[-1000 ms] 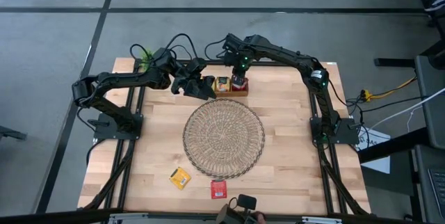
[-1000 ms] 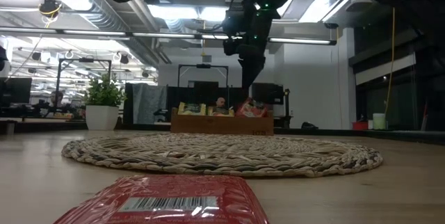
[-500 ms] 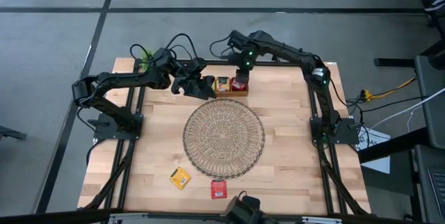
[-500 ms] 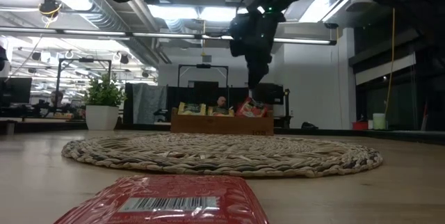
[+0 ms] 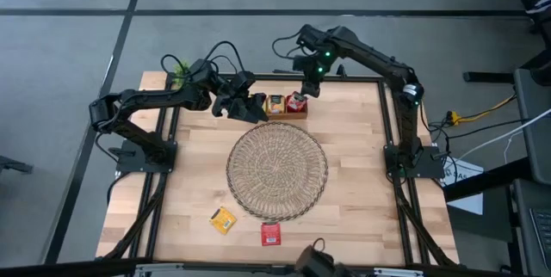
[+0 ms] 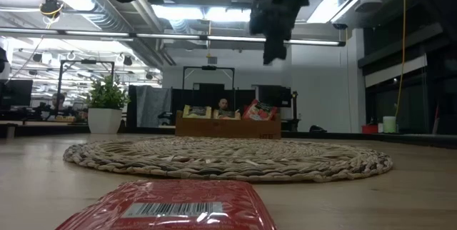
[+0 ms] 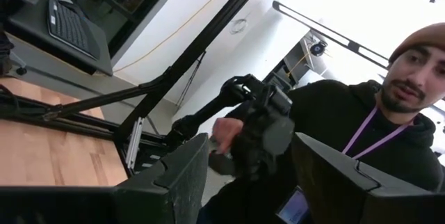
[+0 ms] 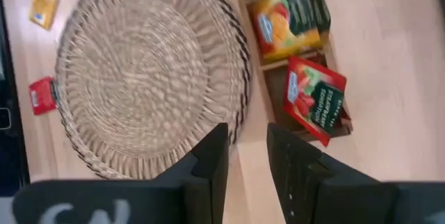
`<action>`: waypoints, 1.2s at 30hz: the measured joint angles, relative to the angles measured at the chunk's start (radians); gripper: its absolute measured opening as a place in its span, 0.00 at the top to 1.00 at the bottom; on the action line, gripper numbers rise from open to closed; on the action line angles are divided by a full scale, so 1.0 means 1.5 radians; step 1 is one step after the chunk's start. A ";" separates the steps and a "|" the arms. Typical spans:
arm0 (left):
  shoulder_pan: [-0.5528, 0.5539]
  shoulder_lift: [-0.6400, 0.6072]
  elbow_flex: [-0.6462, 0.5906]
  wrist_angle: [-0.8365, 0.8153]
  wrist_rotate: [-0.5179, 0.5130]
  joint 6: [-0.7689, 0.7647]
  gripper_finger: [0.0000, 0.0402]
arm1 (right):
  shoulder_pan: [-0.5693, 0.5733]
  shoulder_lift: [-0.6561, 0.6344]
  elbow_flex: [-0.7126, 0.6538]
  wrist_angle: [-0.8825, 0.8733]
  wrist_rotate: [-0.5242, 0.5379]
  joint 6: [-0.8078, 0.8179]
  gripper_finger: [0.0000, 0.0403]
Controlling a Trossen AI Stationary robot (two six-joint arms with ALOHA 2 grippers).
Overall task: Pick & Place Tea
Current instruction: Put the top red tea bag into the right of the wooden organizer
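Note:
A low wooden box (image 5: 287,110) stands at the table's far edge. In it a red tea sachet (image 8: 314,100) leans tilted in one compartment, beside orange and yellow sachets (image 8: 288,22). My right gripper (image 5: 310,88) hangs above the box, pointing steeply down, open by a narrow gap (image 8: 247,158) with nothing in it. In the low view my right gripper (image 6: 273,50) is well clear of the red sachet (image 6: 260,110). My left gripper (image 5: 251,107) waits just left of the box, half open and empty. On the table near the front edge lie a yellow sachet (image 5: 223,219) and a red sachet (image 5: 271,234).
A round wicker mat (image 5: 277,171) fills the table's middle. A small potted plant (image 6: 106,105) stands at the far left corner. A person (image 7: 389,113) is behind the table's far edge. Bare wood lies left and right of the mat.
My right gripper has risen from just above the red sachet in the box and drifted toward the table's far right, tipping as it went. The red sachet stays leaning in its compartment.

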 joint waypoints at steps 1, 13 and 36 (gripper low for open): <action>0.000 0.000 0.000 0.000 0.000 0.002 0.50 | 0.004 -0.011 0.000 0.005 0.000 0.005 0.75; 0.000 0.000 0.000 0.002 -0.036 0.045 0.50 | 0.071 -0.174 0.000 0.027 0.049 0.095 0.75; 0.023 0.000 0.000 0.001 -0.188 0.120 0.50 | 0.110 -0.498 -0.629 0.598 0.121 0.346 0.75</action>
